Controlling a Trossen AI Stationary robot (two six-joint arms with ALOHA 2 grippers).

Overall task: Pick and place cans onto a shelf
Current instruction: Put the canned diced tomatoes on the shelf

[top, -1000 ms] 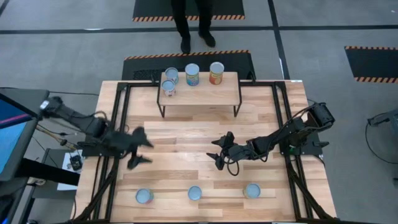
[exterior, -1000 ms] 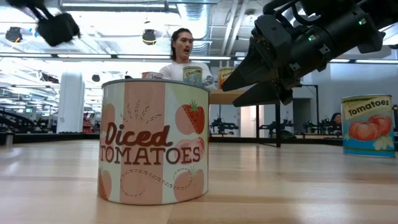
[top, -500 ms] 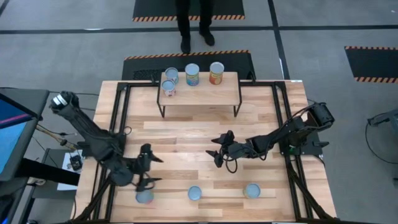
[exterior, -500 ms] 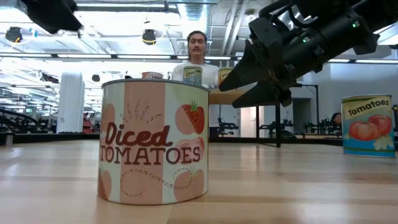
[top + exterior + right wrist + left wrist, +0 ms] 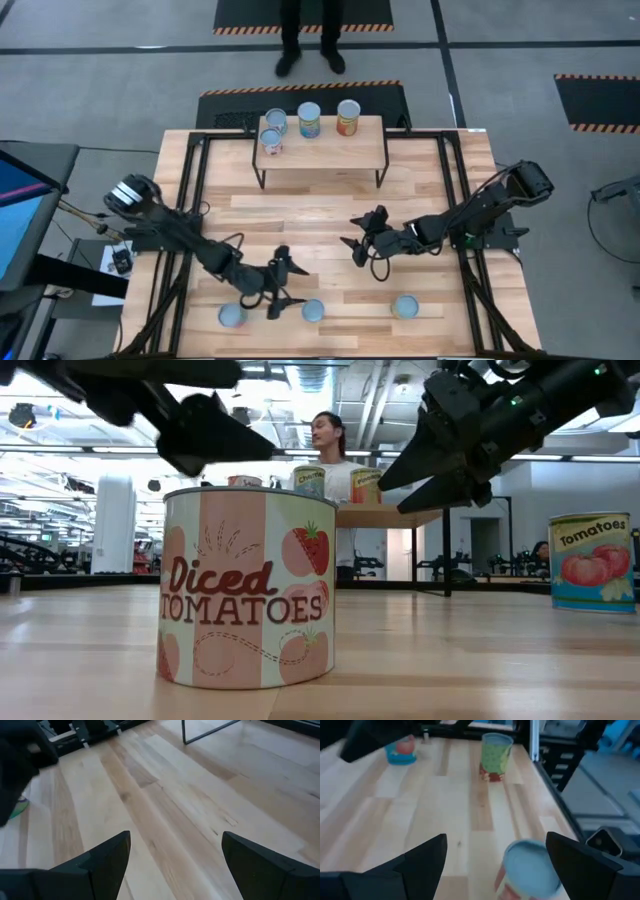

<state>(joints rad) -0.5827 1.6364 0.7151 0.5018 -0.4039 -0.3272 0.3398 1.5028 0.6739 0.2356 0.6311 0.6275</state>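
Note:
Several cans stand on the light-wood shelf (image 5: 322, 147) at the table's far side. Three cans stand near the table's near edge: left (image 5: 232, 316), middle (image 5: 313, 310) and right (image 5: 405, 306). The middle one is the pink Diced Tomatoes can (image 5: 248, 598), and its silvery-blue top shows in the left wrist view (image 5: 532, 872). My left gripper (image 5: 284, 286) is open and empty, just left of and above that can (image 5: 495, 845). My right gripper (image 5: 359, 239) is open and empty above the table's middle (image 5: 175, 837). A blue tomato can (image 5: 400, 752) stands beyond, under the right arm.
A green-labelled can (image 5: 496, 757) stands near the table's near right, close to the black rail. The blue can also shows at the right of the low view (image 5: 590, 560). A person (image 5: 305, 35) stands beyond the table's far edge. Bare wood lies between the shelf and the near row of cans.
My left gripper has swung from the table's left side toward the near edge and then rightward, past the left can, ending beside the middle can, still open. My right gripper has shifted slightly toward the right and far side. No can has moved.

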